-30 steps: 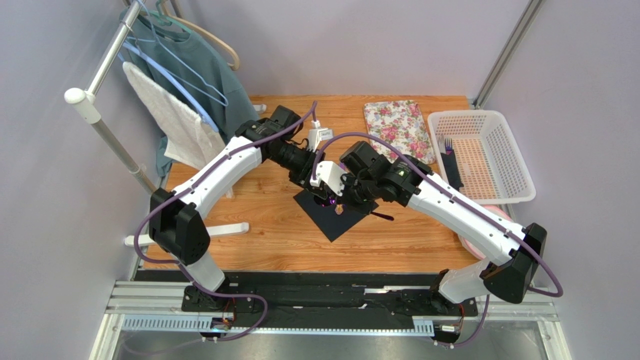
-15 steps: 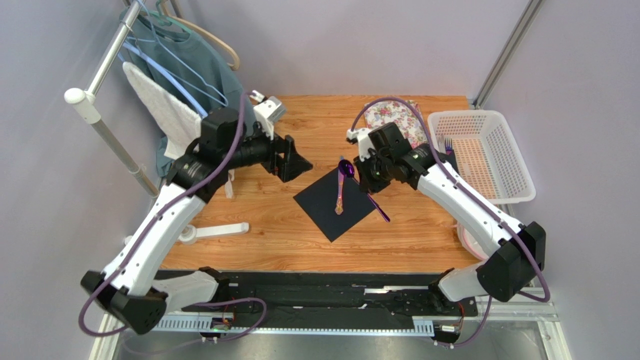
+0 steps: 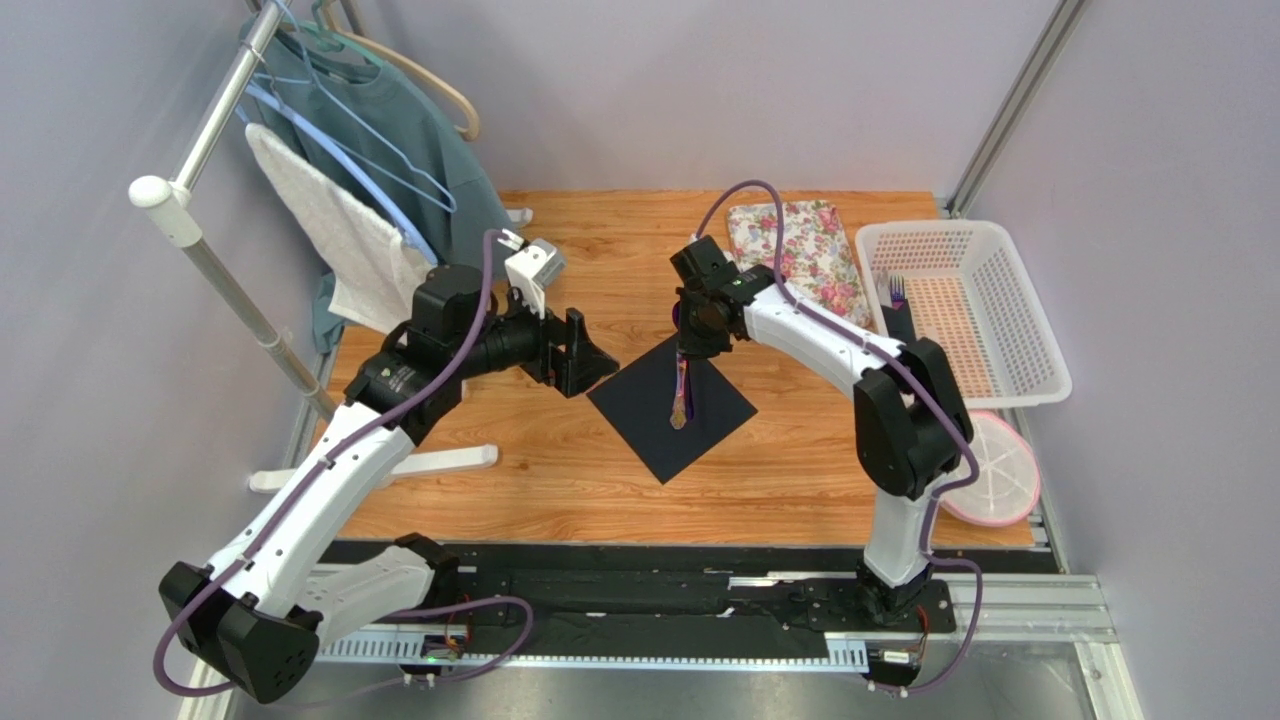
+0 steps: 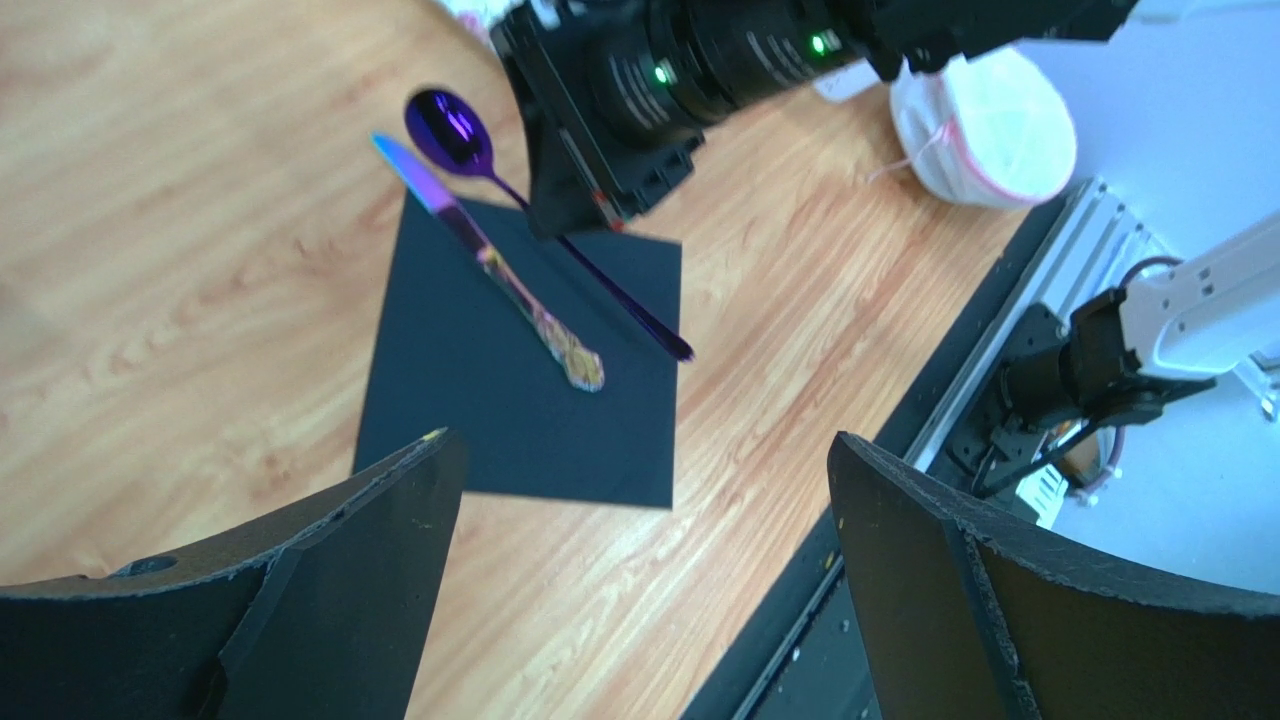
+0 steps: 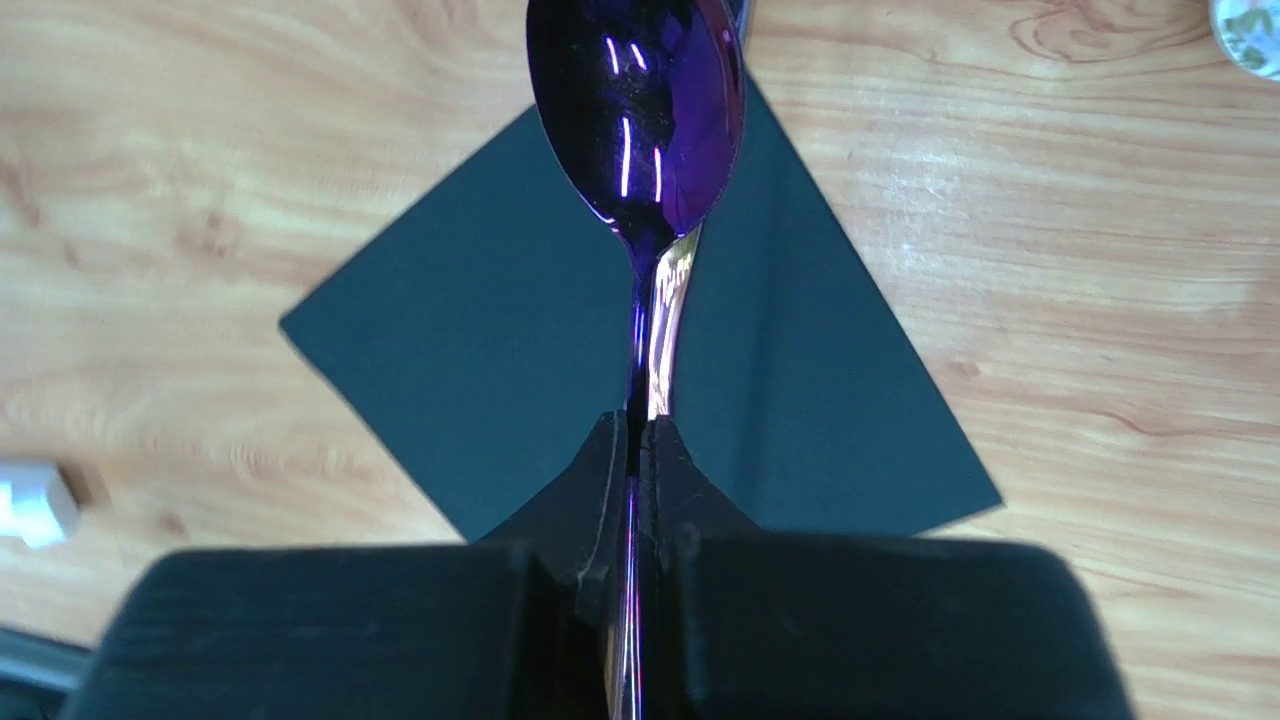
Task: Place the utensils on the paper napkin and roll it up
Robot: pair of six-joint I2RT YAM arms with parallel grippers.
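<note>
The black paper napkin (image 3: 661,420) lies flat on the wooden table, also in the left wrist view (image 4: 511,390) and the right wrist view (image 5: 466,360). A purple knife (image 3: 682,402) lies on it (image 4: 504,278). My right gripper (image 3: 691,333) is shut on the handle of the purple spoon (image 5: 639,105) and holds it just above the knife, bowl past the napkin's far corner (image 4: 448,132). My left gripper (image 3: 583,360) is open and empty, left of the napkin (image 4: 639,450). A purple fork (image 3: 897,285) lies in the basket.
A white basket (image 3: 999,323) stands at the right, the floral mat (image 3: 796,252) beside it at the back. A pink-rimmed round thing (image 3: 999,468) lies at the front right. A clothes rack (image 3: 226,255) with garments stands at the left, its white foot (image 3: 436,462) on the table.
The left arm has pulled back from over the napkin, leaving the knife on it. The left arm swung left. The right arm turned, bringing the held spoon in line above the knife.
</note>
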